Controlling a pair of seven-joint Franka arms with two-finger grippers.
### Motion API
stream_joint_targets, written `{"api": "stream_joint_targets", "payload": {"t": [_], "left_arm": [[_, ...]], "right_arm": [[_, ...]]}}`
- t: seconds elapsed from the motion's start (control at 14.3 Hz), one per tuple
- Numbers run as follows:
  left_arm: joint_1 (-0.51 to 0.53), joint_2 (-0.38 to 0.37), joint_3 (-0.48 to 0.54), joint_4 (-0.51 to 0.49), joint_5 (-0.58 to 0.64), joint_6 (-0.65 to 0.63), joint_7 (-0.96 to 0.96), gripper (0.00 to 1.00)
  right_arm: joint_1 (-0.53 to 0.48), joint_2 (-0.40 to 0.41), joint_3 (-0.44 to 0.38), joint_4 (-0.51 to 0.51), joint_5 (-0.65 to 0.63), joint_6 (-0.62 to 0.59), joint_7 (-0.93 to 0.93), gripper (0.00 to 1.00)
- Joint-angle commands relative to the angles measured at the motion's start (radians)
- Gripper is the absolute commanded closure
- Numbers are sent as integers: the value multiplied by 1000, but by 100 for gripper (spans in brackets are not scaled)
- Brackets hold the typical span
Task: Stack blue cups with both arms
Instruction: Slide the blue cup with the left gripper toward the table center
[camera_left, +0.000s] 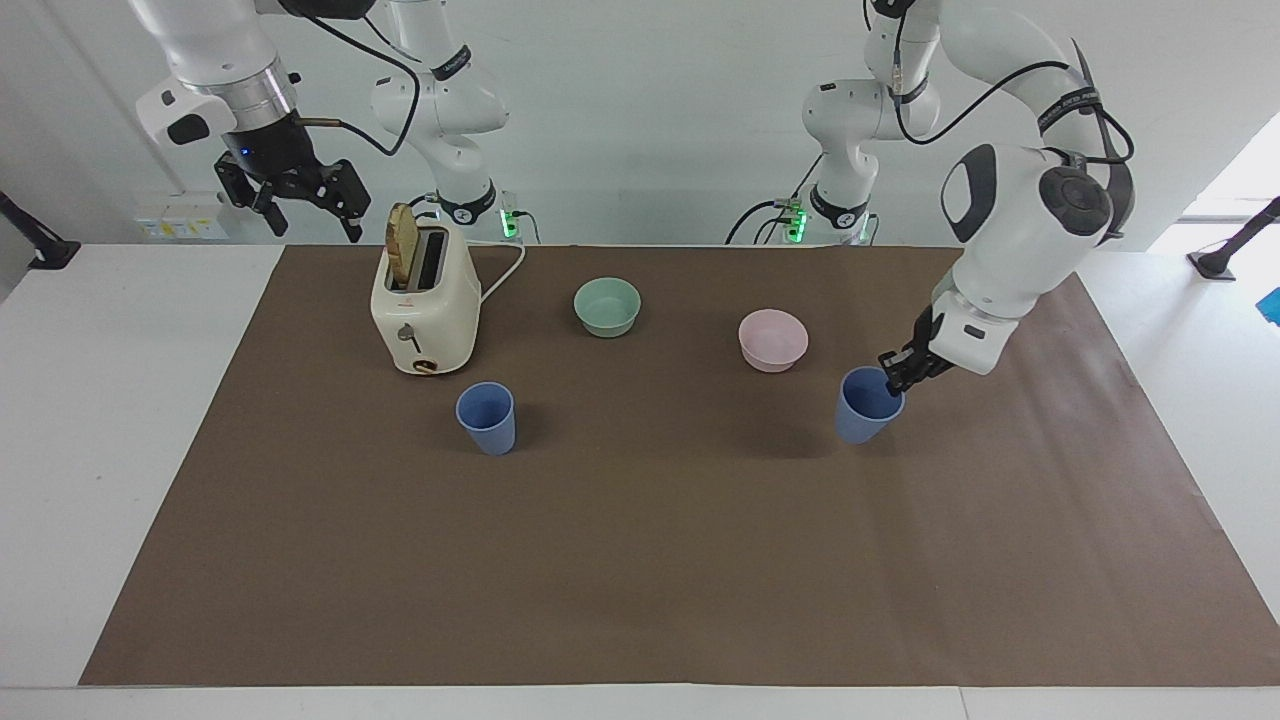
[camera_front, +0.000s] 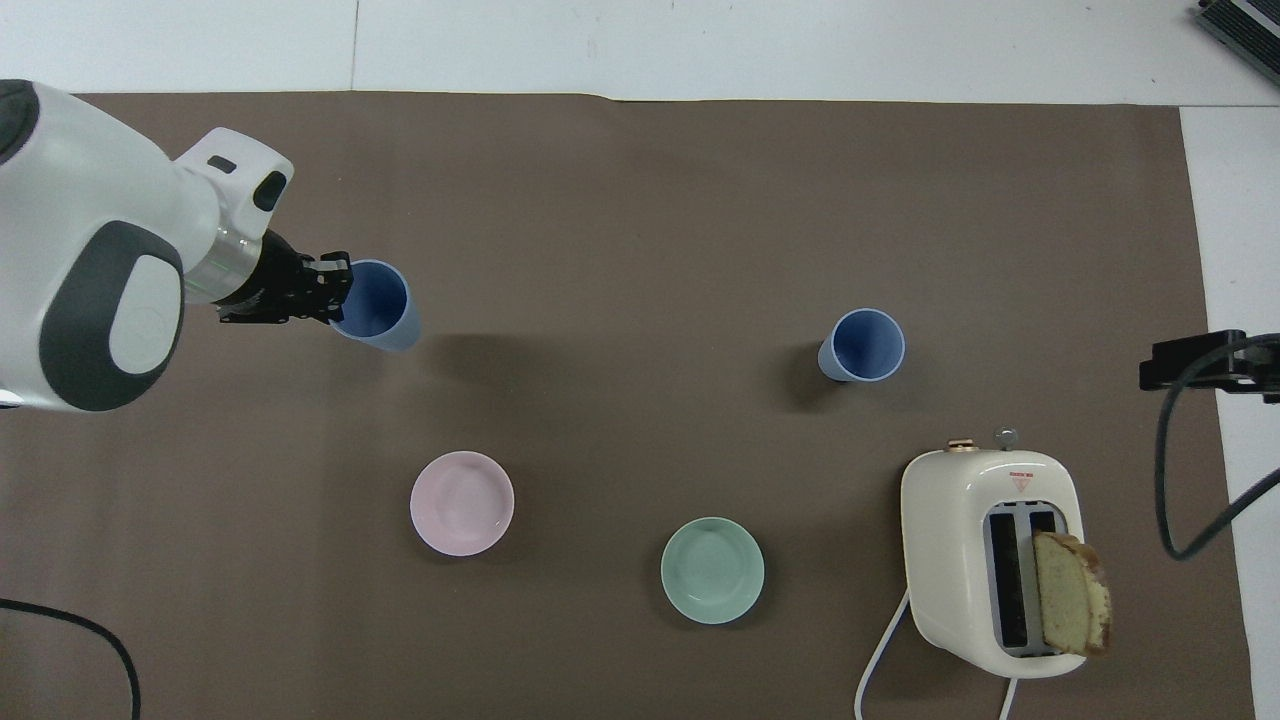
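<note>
**Left arm carrying one blue cup above the mat**

Gripping the rim of a small tapered periwinkle-blue plastic cup (camera_left: 866, 405) (camera_front: 373, 305), the left arm's black two-finger gripper (camera_left: 897, 375) (camera_front: 322, 296) has its fingers closed on the cup wall, one inside the mouth and one outside. We see this carried cup tilted and raised over the brown paper mat (camera_left: 640, 560) (camera_front: 640, 200), with its shadow cast apart from it on the mat. It hangs over the mat near the shallow pink plastic bowl (camera_left: 773, 339) (camera_front: 462, 503).

The second identical blue cup (camera_left: 486, 418) (camera_front: 862, 345) stands upright on the mat, mouth up, just farther from the robots than the cream-coloured two-slot toaster (camera_left: 425, 312) (camera_front: 990, 558). We note a slice of bread (camera_left: 401, 246) (camera_front: 1071, 606) standing up out of one toaster slot. A mint-green plastic bowl (camera_left: 607, 306) (camera_front: 712, 570) sits between the toaster and the pink bowl, at about their distance from the robots.

The right arm waits: its black gripper (camera_left: 305, 200) hangs high over the white table (camera_left: 120, 400) at the right arm's end, beside the toaster, its fingers spread wide and empty. In the overhead view we see only a black part of it at the picture's edge.
</note>
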Motion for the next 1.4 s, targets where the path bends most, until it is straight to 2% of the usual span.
{"api": "stream_joint_targets", "payload": {"t": [0.0, 0.42, 0.91, 1.33], "left_arm": [[-75, -3, 15, 5, -19, 23, -81, 100], [-184, 32, 16, -12, -41, 174, -179, 100], [-256, 69, 15, -29, -50, 211, -218, 100], [-277, 83, 16, -97, -50, 278, -210, 100]], "right_arm": [[-21, -22, 7, -28, 18, 13, -25, 0], [-24, -23, 7, -31, 18, 11, -25, 0], [-24, -25, 4, -40, 18, 11, -26, 0], [-26, -25, 2, -42, 18, 11, -26, 0]]}}
